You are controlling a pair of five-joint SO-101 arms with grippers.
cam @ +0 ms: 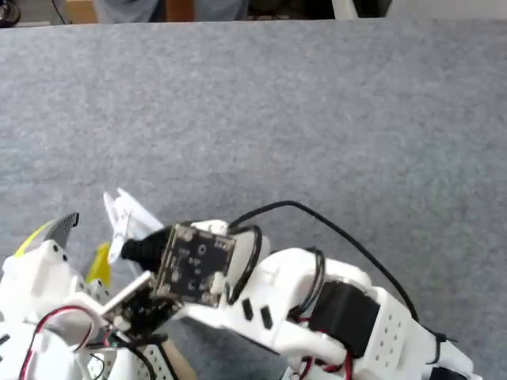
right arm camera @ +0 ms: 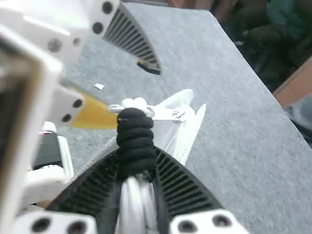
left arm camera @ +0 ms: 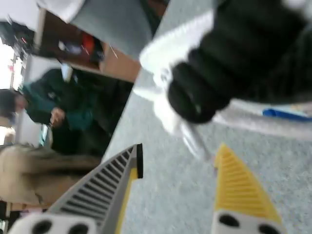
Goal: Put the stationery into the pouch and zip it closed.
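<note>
The pouch's black-and-white zip pull [right arm camera: 134, 129] is being gripped, clamped tight, by the right pincer [right arm camera: 136, 158] at the near left of the grey counter [cam: 317, 119]. The left pincer [left arm camera: 180, 153] is being held with jaws apart, just beside the zip pull.

A table [cam: 317, 103] with a grey, carpet-like top is seen, and wooden furniture [cam: 81, 9] is set beyond its far edge.

No text, label or number can be read.
</note>
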